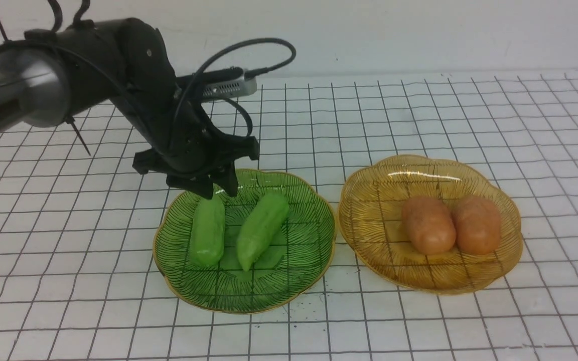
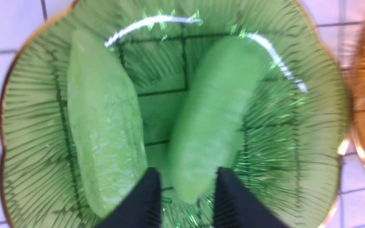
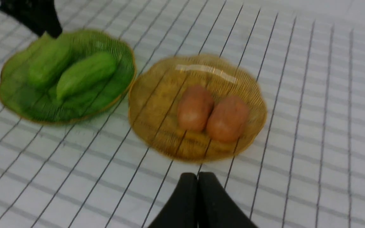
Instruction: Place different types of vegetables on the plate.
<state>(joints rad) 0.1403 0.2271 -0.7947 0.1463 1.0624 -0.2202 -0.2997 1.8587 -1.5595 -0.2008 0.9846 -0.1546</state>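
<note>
Two light-green gourds [image 1: 207, 230] [image 1: 261, 230] lie side by side in the green glass plate [image 1: 304, 250]. Two orange-brown potatoes [image 1: 428, 225] [image 1: 475, 224] lie together in the amber glass plate [image 1: 379, 200] to its right. My left gripper [image 1: 219, 191] hangs above the green plate, open, holding nothing. In the left wrist view its fingers [image 2: 152, 190] frame the narrow end of one gourd [image 2: 211, 120], which rests on the plate [image 2: 296, 142] below. My right gripper [image 3: 197, 177] is shut and empty, above the table near the amber plate [image 3: 157, 104]; it is out of the front view.
The two plates stand close together on a white table [image 1: 469, 326] ruled with a black grid. A white wall [image 1: 419, 35] closes the back. The left arm's cable [image 1: 249, 47] loops above its wrist camera.
</note>
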